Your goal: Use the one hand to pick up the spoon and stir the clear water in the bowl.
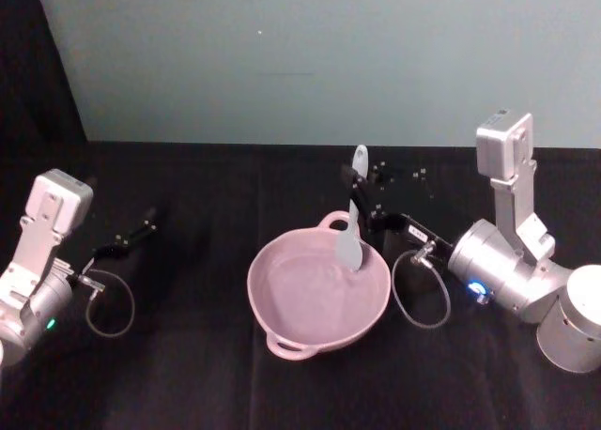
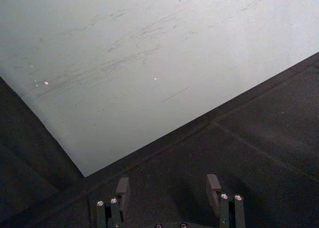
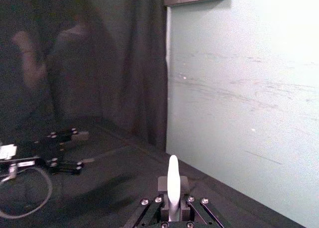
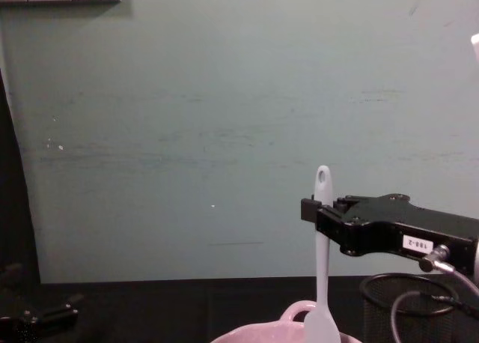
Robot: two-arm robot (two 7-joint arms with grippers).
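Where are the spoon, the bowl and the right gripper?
spoon (image 1: 348, 245), head view, blade.
bowl (image 1: 254, 282), head view, left rim.
right gripper (image 4: 314, 210), chest view, fingertips shut on the spoon's handle.

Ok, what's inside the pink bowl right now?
The spoon, blade down, stands inside the bowl near its far rim, held upright by the right gripper. Faint ripples hint at water; how deep the blade sits cannot be told. Left gripper is parked, open.

My right gripper (image 1: 357, 180) above far rim of bowl (image 1: 254, 282), jaws clamped on spoon (image 1: 349, 244) handle, wrist reaching in from bowl's right. My left gripper (image 1: 143, 229) well left of bowl, jaws apart, parked low.
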